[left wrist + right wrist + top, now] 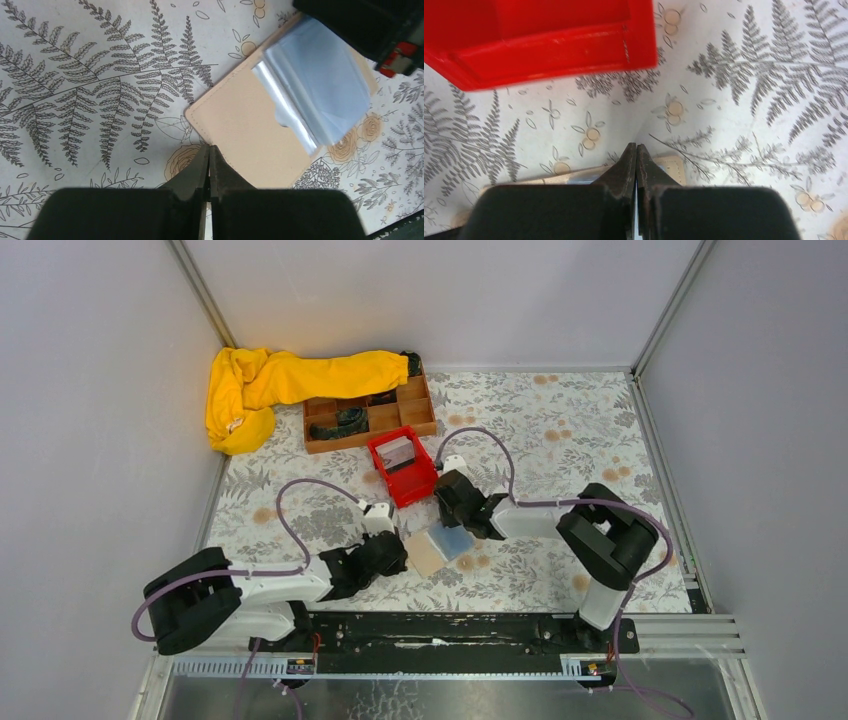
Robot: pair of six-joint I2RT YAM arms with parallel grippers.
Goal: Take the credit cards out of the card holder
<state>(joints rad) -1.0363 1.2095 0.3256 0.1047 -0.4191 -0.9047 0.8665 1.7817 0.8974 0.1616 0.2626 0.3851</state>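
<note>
Arms (280, 585) low by near table (560, 420) edge; we list left gripper (208, 150), right gripper (636, 150), both pinched together, flanking card holder (240, 135): tan lining, glossy sleeves (320, 90).

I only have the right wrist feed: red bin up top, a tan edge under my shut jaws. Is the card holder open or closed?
Observer: Open. The left wrist view shows the card holder lying tan side up, clear sleeves exposed.
Operator: Where is the left gripper?
Observer: The left gripper, jaws shut, sits at the holder's tan edge; contact unclear.
Operator: Anything in the red bin?
Observer: From above, the red bin holds what looks like a grey card.
</note>
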